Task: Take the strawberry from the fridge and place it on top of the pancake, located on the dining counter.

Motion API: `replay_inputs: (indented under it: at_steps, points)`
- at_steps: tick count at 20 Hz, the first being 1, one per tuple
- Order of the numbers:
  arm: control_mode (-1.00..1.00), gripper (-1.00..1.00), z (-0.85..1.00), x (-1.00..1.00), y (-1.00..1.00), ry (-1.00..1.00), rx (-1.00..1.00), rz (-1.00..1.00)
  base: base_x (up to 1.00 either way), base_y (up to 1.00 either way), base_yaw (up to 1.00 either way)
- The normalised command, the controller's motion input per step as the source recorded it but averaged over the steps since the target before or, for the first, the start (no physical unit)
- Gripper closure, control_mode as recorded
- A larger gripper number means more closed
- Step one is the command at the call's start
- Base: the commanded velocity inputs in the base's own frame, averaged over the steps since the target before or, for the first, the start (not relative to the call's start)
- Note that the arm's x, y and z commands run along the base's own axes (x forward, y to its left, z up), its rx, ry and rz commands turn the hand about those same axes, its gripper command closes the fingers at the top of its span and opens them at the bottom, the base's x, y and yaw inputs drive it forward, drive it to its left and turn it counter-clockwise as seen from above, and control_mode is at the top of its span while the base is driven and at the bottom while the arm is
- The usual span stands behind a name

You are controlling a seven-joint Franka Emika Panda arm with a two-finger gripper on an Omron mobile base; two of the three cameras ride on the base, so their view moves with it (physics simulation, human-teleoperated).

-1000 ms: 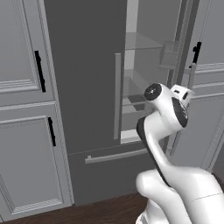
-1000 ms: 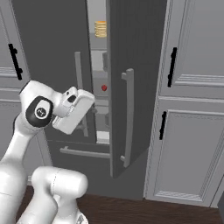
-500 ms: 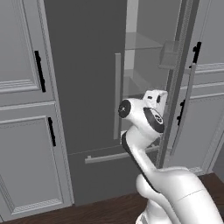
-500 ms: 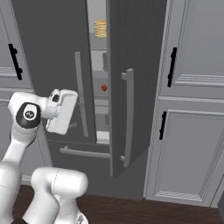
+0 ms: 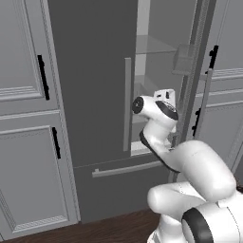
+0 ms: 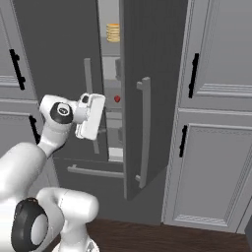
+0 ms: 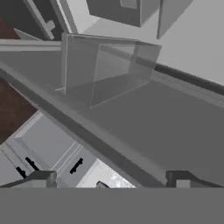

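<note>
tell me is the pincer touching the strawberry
Apart. In the right base view the strawberry sits on a shelf inside the fridge, with dark door between it and the pincer, which is outside the opening, open and empty.

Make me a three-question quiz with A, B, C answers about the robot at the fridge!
1. Where is the strawberry?
A. Inside the fridge
B. On the floor
C. In the claw

2. What colour are the cabinet handles?
A. White
B. Black
C. Red

3. How is the claw?
A. Shut on the strawberry
B. Shut and empty
C. Open and empty

Answers: 1 A, the red berry sits on a shelf behind the open door. 2 B, they are dark bars on grey doors. 3 C, the fingertips stand wide apart with nothing between them.
</note>
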Motion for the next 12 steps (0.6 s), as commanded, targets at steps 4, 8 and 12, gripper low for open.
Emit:
replay_inputs:
  at_steps: [4,8,12]
  points:
    - [-1.0,-1.0,0.0,0.67,-0.34,0.33,-0.1,0.01,0.0,0.0,0.0]
    - [-1.0,-1.0,0.0,0.15,-0.39,0.31,-0.14,-0.01,0.0,0.0,0.0]
    - [-1.0,-1.0,0.0,-0.11,-0.67,0.24,-0.06,-0.1,0.0,0.0,0.0]
